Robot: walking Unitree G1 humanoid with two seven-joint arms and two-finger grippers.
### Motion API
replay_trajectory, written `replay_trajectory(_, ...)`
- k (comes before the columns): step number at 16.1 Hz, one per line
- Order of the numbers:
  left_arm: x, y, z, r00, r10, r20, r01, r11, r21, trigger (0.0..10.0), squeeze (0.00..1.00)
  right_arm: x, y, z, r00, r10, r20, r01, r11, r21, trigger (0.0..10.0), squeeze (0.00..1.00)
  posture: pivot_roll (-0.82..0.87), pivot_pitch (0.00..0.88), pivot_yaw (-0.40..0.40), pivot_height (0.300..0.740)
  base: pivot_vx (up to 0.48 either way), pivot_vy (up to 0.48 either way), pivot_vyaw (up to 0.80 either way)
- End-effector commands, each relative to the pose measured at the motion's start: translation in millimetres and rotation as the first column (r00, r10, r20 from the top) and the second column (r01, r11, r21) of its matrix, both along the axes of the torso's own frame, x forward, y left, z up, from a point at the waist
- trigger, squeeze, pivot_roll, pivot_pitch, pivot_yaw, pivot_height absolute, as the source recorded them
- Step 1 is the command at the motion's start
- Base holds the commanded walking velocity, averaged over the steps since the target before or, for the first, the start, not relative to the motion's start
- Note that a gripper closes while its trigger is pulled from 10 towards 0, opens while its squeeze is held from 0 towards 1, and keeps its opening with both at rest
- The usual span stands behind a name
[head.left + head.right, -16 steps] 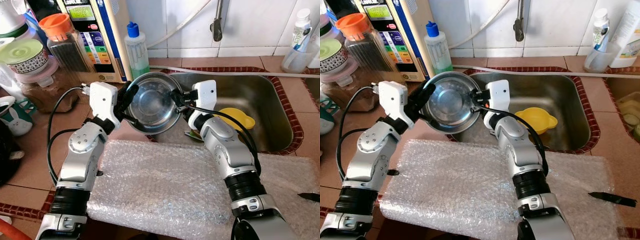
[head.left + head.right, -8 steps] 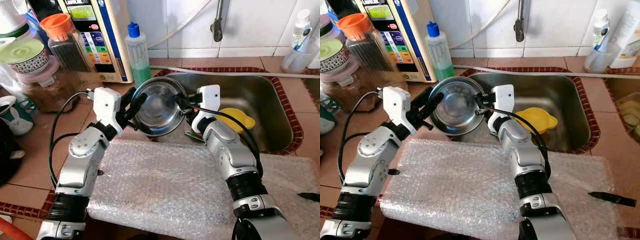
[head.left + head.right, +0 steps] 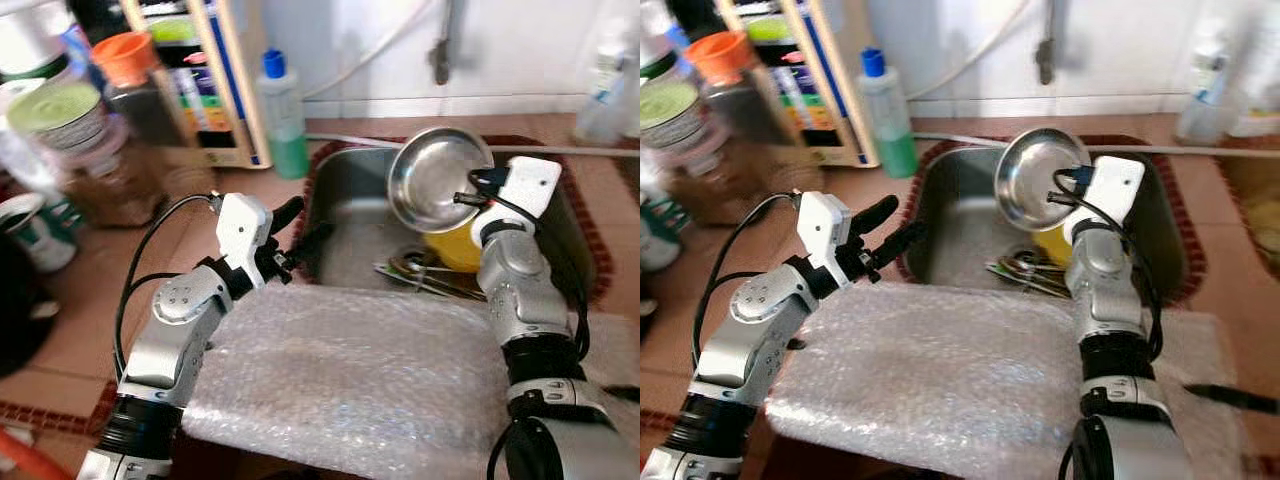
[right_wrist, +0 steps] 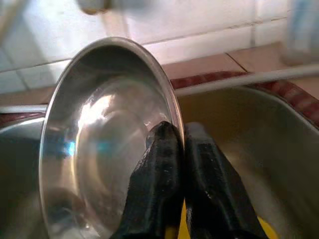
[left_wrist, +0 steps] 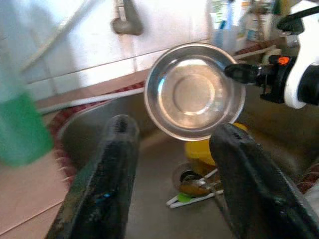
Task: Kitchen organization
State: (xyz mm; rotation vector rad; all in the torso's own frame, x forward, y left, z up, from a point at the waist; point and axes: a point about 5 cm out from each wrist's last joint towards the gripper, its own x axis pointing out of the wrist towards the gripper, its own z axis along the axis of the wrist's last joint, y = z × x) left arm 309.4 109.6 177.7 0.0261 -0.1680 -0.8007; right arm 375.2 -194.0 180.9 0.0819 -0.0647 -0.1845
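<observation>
- The left gripper (image 3: 298, 226) hangs over the counter edge just left of the sink (image 3: 345, 190), its two black fingers spread apart and holding nothing.
- A sheet of bubble wrap (image 3: 350, 380) covers the counter in front of the sink, under both arms.
- Utensils (image 3: 420, 275) lie on the sink floor near the drain; blur makes them hard to tell apart.
- The steel bowl (image 3: 435, 178) is held tilted in the air above the sink, its hollow facing the camera.
- The right gripper (image 4: 180, 149) is clenched on the bowl's rim, one finger inside, one outside.
- A yellow bowl (image 3: 452, 248) sits in the sink, largely hidden behind the steel bowl and right arm.
</observation>
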Motion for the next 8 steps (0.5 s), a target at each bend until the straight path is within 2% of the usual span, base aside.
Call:
replay_trajectory(1,0.0,2.0,0,1.000,-0.003,-0.008,0.003,1.000,0.011,10.0,1.00,0.2,4.2,-5,1.000,-0.008,-0.016,0.008,1.000,0.010,0.0,0.00,-0.20,0.106,0.179,0.740,0.000,0.000,0.00)
replay_trajectory(5,-5.1,0.7,-12,0.998,-0.032,-0.048,0.035,0.997,0.068,10.0,1.00,-2.0,-6.4,-20,0.994,-0.077,-0.083,0.080,0.996,0.026,0.0,0.00,-0.20,0.114,0.184,0.740,0.000,0.000,0.00)
replay_trajectory(8,-9.0,1.1,-22,0.995,-0.062,-0.084,0.073,0.989,0.130,10.0,1.00,-4.3,-8.2,-35,0.985,-0.084,-0.148,0.091,0.995,0.039,0.0,0.00,-0.20,0.116,0.188,0.740,0.000,0.000,0.00)
